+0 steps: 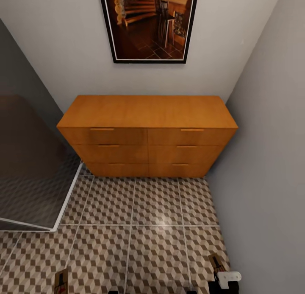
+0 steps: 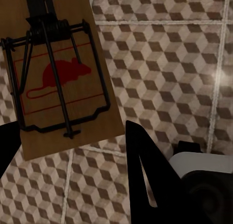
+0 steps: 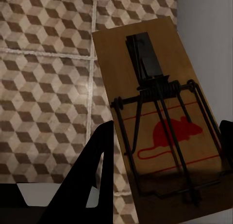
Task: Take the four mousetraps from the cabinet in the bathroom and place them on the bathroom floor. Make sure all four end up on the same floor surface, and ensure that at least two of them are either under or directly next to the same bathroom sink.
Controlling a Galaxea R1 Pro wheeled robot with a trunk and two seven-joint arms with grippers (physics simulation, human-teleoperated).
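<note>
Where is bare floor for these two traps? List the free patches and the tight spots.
Free: the bathroom floor between the cabinet front and the robot, widest mid-way. The cabinet top is bare too. Tighter: the left strip by the white-edged grey panel and the right strip against the grey wall. The jaws hold the left mousetrap and right mousetrap.

The cabinet is smooth orange-brown wood with a soft satin sheen and handles of the same wood. The floor is tile printed with cubes, glossy enough to carry a pale glare, with matt pale grout. Each mousetrap is a flat tan wooden board, matt, with black wire and a printed red mouse. The walls look matt painted. The picture has a glossy black frame.
</note>
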